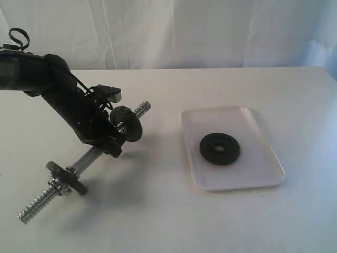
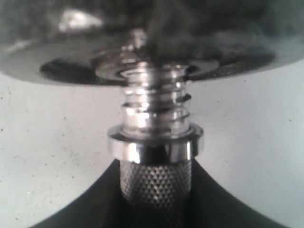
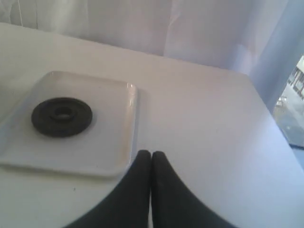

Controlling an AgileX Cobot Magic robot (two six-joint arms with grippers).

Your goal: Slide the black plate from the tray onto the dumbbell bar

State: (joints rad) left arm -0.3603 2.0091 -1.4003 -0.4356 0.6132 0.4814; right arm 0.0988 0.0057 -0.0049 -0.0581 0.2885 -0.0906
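Note:
The black plate (image 1: 219,148) lies flat in the white tray (image 1: 263,163) at the right of the table; the right wrist view shows the same plate (image 3: 61,117) and tray (image 3: 118,142). My left gripper (image 1: 117,141) is shut on the dumbbell bar (image 1: 89,157), holding it tilted, its far threaded end (image 1: 141,109) raised. The left wrist view shows the knurled grip (image 2: 156,183) between my fingers, a chrome collar (image 2: 154,145) and a black disc (image 2: 142,52) above it. My right gripper (image 3: 151,156) is shut on nothing, out of the exterior view, apart from the tray's corner.
A second black disc (image 1: 67,177) with a silver nut sits near the bar's low threaded end (image 1: 34,206), which rests on the white table. A white curtain hangs behind the table. The table's far right edge (image 3: 266,109) shows in the right wrist view.

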